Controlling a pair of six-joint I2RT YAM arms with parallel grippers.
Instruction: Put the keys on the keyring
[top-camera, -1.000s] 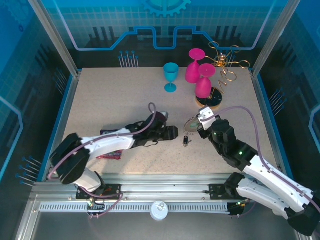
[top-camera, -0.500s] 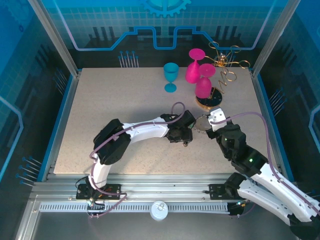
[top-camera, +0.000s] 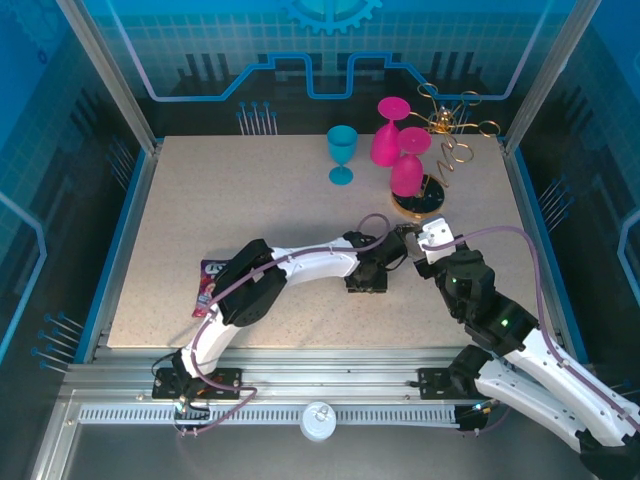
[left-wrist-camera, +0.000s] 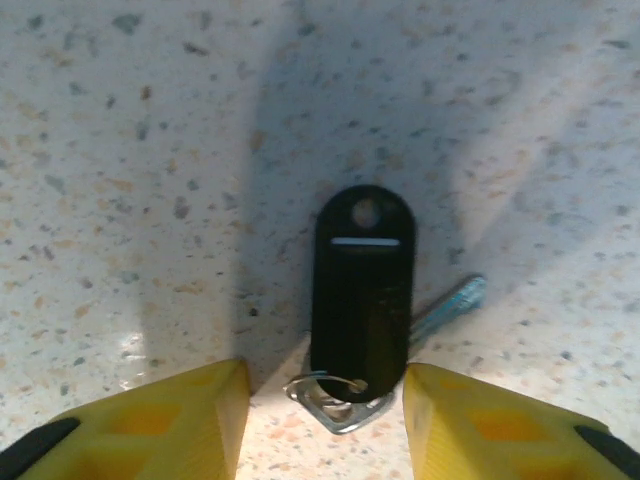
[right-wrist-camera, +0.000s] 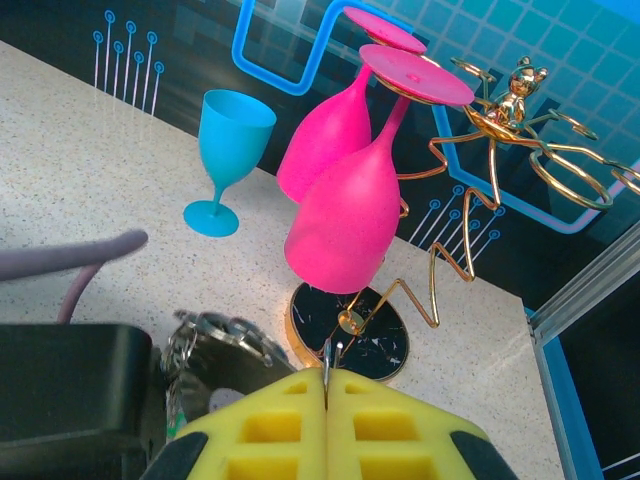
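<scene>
The black key (left-wrist-camera: 362, 290) tag lies flat on the speckled table, a silvery triangular piece (left-wrist-camera: 340, 408) at its near end and a bluish-silver blade (left-wrist-camera: 450, 303) sticking out to its right. My left gripper (left-wrist-camera: 325, 378) stands open over it, a yellow finger (left-wrist-camera: 190, 420) on each side and a gap on the left. In the top view the left gripper (top-camera: 366, 277) is at table centre. My right gripper (right-wrist-camera: 326, 378) is shut on a thin wire loop of the dark grey keyring (right-wrist-camera: 225, 352) (top-camera: 412, 245), held just right of the left gripper.
A blue goblet (top-camera: 341, 153) and two pink glasses (top-camera: 392, 130) stand at the back. The gold wire stand (top-camera: 450, 135) with its dark round base (top-camera: 420, 201) is close behind the right gripper. A red packet (top-camera: 208, 285) lies by the left arm's elbow.
The left arm has swung right and stretched out to the black key tag, and its jaws have narrowed around it. The right gripper has kept hold of the keyring and shifted slightly.
</scene>
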